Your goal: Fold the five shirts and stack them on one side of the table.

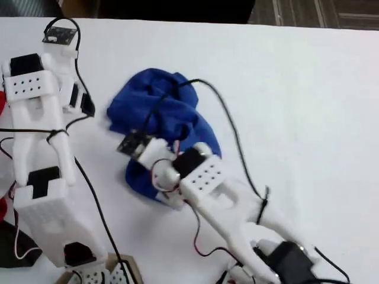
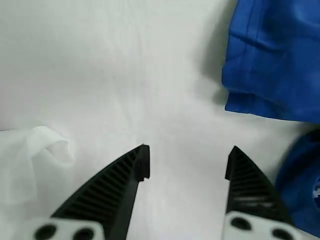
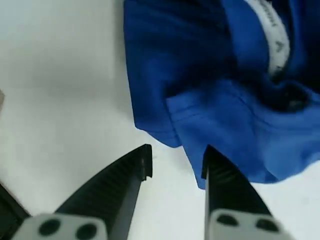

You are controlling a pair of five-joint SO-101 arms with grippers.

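I am holding my right claw (image 3: 175,155) spread open and gripping nothing, at the hem of the crumpled blue shirt (image 1: 160,112) that is lying near the middle of the white table (image 1: 308,89). My left claw (image 2: 187,155) is hanging released over bare tabletop just beside the shirt. A dark strip of room (image 1: 177,9) is showing beyond the far edge.

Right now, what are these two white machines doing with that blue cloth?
Two white robot arms are at a crumpled blue fabric shirt lying on the white table. The right arm's claw is open at the shirt's hem, gripping nothing. The left arm's claw is open too, over bare table beside the shirt. The shirt is not folded yet.
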